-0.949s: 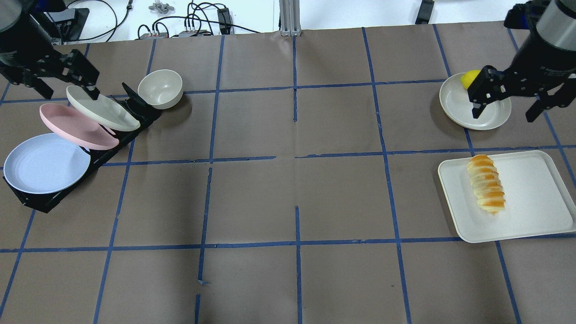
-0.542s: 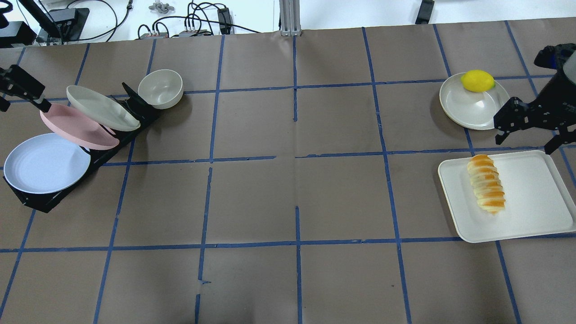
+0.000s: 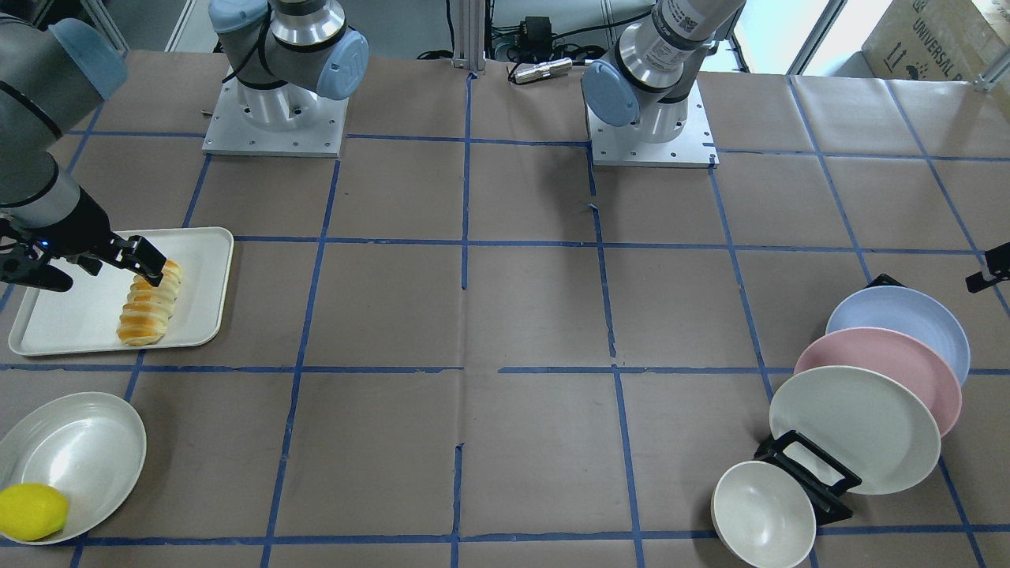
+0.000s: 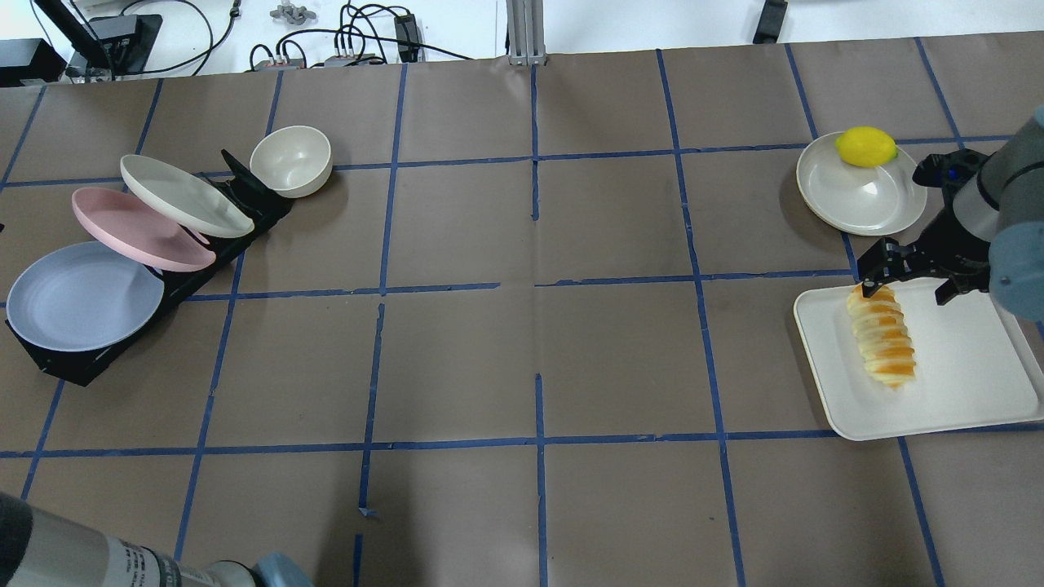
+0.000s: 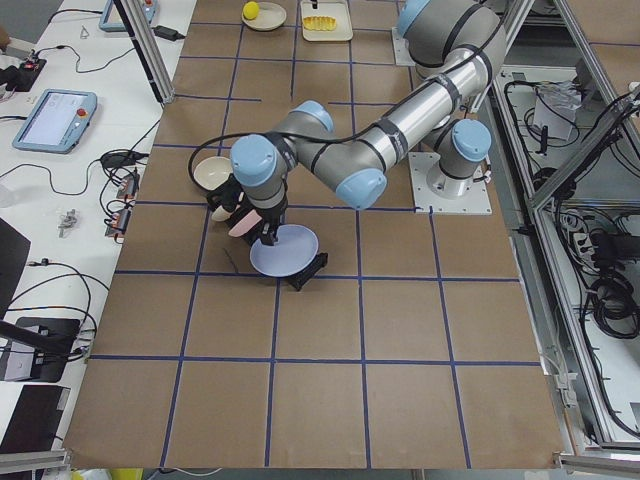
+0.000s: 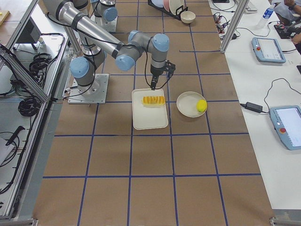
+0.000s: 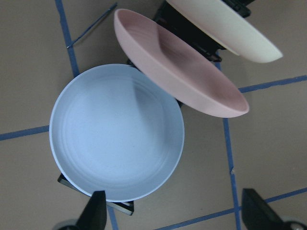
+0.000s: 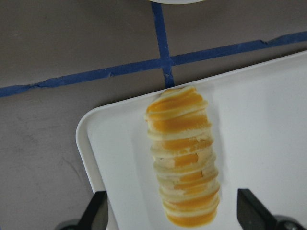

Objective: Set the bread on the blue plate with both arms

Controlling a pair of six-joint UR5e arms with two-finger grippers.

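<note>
The bread (image 4: pixel 882 336) lies crosswise on a white tray (image 4: pixel 962 367) at the right. It also shows in the right wrist view (image 8: pixel 184 158). My right gripper (image 4: pixel 912 281) is open and empty, hovering over the loaf's far end with a finger on each side. The blue plate (image 4: pixel 81 297) leans in the front slot of a black rack (image 4: pixel 196 277) at the left. My left gripper (image 7: pixel 177 215) is open and empty above the blue plate (image 7: pixel 117 132). It is outside the overhead view, and only a finger (image 3: pixel 990 276) shows in the front-facing view.
A pink plate (image 4: pixel 139 228) and a cream plate (image 4: pixel 183 196) lean in the rack behind the blue one. A cream bowl (image 4: pixel 291 161) stands at the rack's far end. A lemon (image 4: pixel 864 147) sits on a round cream plate (image 4: pixel 856 204) beyond the tray.
My right gripper moved from over the lemon's plate toward me to above the bread's far end. My left gripper moved left from over the rack, out of the overhead view.
</note>
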